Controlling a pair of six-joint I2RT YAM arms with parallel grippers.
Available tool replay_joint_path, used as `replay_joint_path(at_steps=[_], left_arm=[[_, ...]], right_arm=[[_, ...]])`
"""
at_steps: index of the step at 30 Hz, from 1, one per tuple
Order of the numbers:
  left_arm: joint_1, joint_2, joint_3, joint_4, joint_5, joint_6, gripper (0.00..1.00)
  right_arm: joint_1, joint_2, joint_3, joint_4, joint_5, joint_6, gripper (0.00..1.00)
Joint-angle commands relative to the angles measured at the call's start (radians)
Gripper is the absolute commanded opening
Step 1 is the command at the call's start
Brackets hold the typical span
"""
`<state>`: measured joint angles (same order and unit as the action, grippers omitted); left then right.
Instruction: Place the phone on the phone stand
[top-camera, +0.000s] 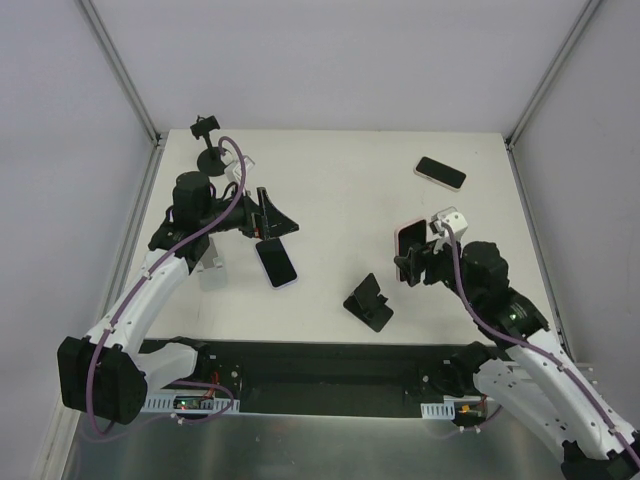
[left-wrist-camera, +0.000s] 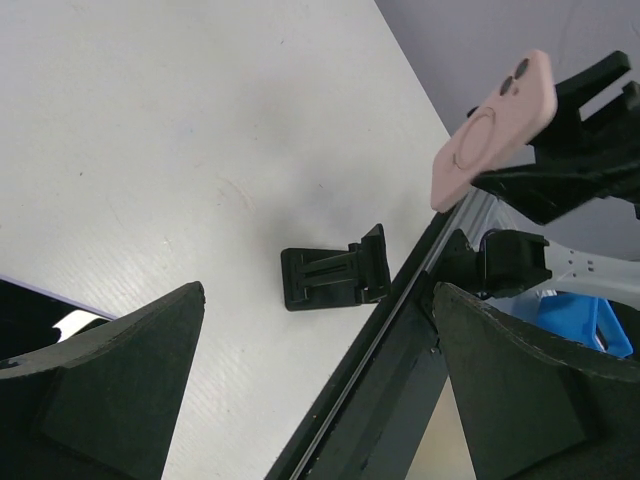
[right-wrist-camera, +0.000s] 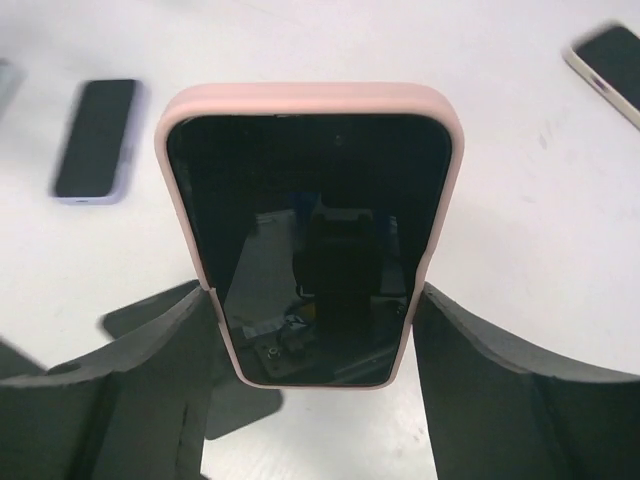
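There are three phones and three phone stands on the white surface (top-camera: 340, 190): a black one in the middle, and a clear one and a round-based black one at the left. The pink-cased phone (right-wrist-camera: 310, 230) is not on a stand. The right gripper (top-camera: 415, 262) has its jaws clenched on the two long edges of this phone and holds it upright in the air, just right of the middle stand, with the screen toward the wrist camera. The lilac-cased phone (top-camera: 276, 262) lies flat, screen up, to the left of the stand. The left gripper (top-camera: 272, 222) hangs just beyond this phone, its jaws spread wide and grasping nothing. The third phone (top-camera: 440, 172), in a pale case, lies well beyond the stand, toward the far right corner.

In the right wrist view the middle stand is partly hidden behind the held phone and one finger, and the frame edge cuts off the third phone. In the left wrist view only a corner of the lilac-cased phone shows.
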<state>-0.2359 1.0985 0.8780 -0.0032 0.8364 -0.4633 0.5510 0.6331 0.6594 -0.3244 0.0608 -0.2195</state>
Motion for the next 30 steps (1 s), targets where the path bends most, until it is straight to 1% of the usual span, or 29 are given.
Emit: replay_joint_path(at_steps=[1,2,3,6,9,10,16,20,24,26,30], left_arm=[[-0.005,0.004,0.003,0.037,0.027,0.006,0.96],[-0.005,0.004,0.003,0.037,0.026,0.008,0.96],[-0.003,0.003,0.001,0.037,0.024,0.008,0.96],[-0.003,0.000,0.000,0.037,0.021,0.012,0.95],[-0.005,-0.006,-0.004,0.037,0.007,0.020,0.95],[-0.005,-0.006,-0.005,0.037,0.006,0.023,0.95],[-0.003,-0.003,-0.005,0.037,0.006,0.022,0.95],[-0.005,0.004,-0.007,0.037,0.010,0.020,0.95],[-0.005,0.008,-0.005,0.037,0.007,0.020,0.95],[-0.005,0.008,-0.007,0.037,0.009,0.022,0.95],[-0.005,0.012,-0.005,0.037,0.007,0.022,0.95]], right_arm=[[0.082,-0.020,0.029,0.082,-0.231,-0.038,0.01],[0.105,-0.012,0.029,0.099,-0.248,-0.028,0.01],[0.159,-0.004,0.007,0.119,-0.245,-0.027,0.01],[0.255,0.014,-0.046,0.223,-0.197,-0.078,0.00],[0.299,0.028,-0.096,0.313,-0.177,-0.116,0.00],[0.302,0.031,-0.127,0.367,-0.173,-0.124,0.00],[0.334,0.051,-0.213,0.484,-0.135,-0.126,0.00],[0.342,0.034,-0.254,0.493,-0.073,-0.138,0.01],[0.352,0.039,-0.270,0.504,-0.067,-0.107,0.01],[0.365,0.034,-0.285,0.528,-0.023,-0.104,0.01],[0.369,0.043,-0.293,0.535,-0.024,-0.093,0.00]])
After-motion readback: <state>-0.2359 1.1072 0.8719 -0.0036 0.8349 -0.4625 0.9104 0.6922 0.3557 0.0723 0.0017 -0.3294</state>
